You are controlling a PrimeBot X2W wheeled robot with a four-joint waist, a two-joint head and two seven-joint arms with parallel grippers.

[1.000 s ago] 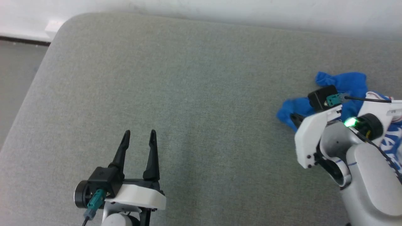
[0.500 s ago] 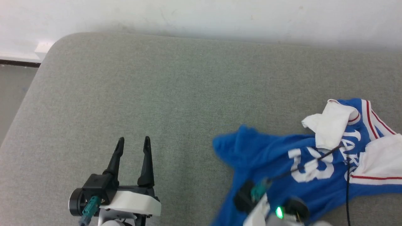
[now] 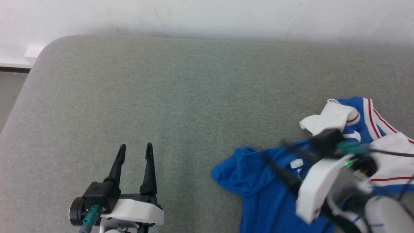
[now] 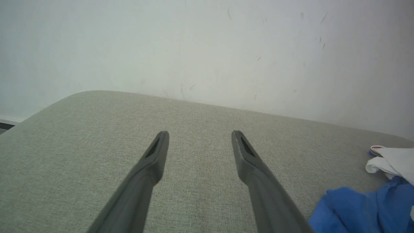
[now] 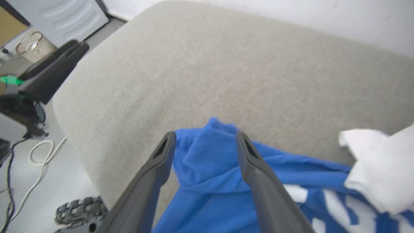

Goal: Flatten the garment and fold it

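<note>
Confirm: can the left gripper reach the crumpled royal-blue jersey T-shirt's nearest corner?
Probably yes: bare grey fabric cushion is all that lies between the open left gripper and the near blue corner of the T-shirt.

Royal-blue jersey T-shirt with white sleeves (image 3: 255,181): cut off by right and bottom edges; white print mostly hidden under right arm (image 3: 318,187).
Right gripper (image 3: 273,150): blurred, fingertips indistinct.
Left gripper (image 3: 134,148): base cropped by bottom edge.

Wide grey-green woven fabric cushion (image 3: 181,97), rounded at its far-left corner, running right up against a scuffed white wall (image 4: 207,48). Dark skirting strip (image 3: 14,69) at the wall's foot. Down on the pale floor (image 5: 48,194), a looped white cable (image 5: 40,164); beyond it, pale grey cabinet drawers (image 5: 64,16).
</note>
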